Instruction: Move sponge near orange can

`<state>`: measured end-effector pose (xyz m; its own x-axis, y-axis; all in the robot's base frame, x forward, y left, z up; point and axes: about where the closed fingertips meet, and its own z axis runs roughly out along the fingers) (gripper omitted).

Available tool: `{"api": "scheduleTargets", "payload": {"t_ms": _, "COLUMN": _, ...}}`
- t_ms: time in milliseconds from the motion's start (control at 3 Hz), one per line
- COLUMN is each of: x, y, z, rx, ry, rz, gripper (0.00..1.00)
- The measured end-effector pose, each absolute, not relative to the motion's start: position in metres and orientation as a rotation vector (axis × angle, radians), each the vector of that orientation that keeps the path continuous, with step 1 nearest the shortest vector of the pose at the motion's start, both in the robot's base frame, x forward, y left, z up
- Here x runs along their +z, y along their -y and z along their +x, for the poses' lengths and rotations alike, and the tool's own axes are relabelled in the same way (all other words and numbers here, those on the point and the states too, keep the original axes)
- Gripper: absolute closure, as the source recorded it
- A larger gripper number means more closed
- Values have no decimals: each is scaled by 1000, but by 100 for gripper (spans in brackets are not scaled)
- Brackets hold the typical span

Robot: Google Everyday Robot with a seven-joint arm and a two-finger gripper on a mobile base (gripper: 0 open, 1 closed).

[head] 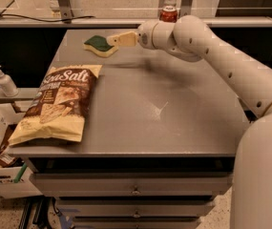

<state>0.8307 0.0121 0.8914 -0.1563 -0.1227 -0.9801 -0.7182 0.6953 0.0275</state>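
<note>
In the camera view, the sponge (96, 44) lies at the table's (173, 123) far left corner. The gripper (112, 40) reaches in from the right, its tip at the sponge's right edge; I cannot tell whether it is spread or closed. The orange can (169, 14) stands beyond the arm at the far edge, and a chip bag (59, 104) lies at the near left.
</note>
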Motion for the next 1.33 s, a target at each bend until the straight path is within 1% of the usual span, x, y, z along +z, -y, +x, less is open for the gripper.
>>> {"api": "scheduleTargets", "payload": {"t_ms": 667, "x": 891, "y": -27, "z": 852, "rx": 555, "ry": -1652, "rz": -591, "gripper": 0}}
{"api": "scheduleTargets", "payload": {"t_ms": 1333, "x": 886, "y": -25, "z": 878, "rx": 490, "ry": -1638, "rz": -469, "gripper": 0}}
